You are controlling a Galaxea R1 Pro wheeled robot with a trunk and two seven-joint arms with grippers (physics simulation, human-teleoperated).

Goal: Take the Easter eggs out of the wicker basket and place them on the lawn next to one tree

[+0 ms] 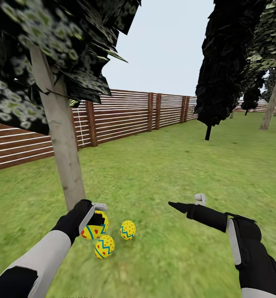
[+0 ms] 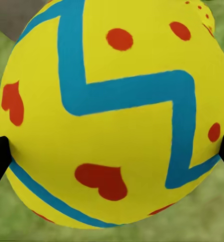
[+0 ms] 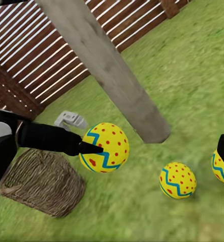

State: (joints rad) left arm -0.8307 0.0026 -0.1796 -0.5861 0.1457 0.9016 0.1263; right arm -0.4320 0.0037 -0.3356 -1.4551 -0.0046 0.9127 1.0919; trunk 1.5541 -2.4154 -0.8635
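Left gripper pinches third egg by the trunk, above lawn. Release too high & it rolls away; right gripper looks spread.

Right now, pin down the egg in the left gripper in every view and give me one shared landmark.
Head view: the held egg is low left, in the left gripper, by the foot of the tree trunk.
Left wrist view: it spans nearly the whole picture, a fingertip at each side.
Right wrist view: between the wicker basket and the trunk's foot.
Shared landmark: the pale trunk, in head and right wrist views.
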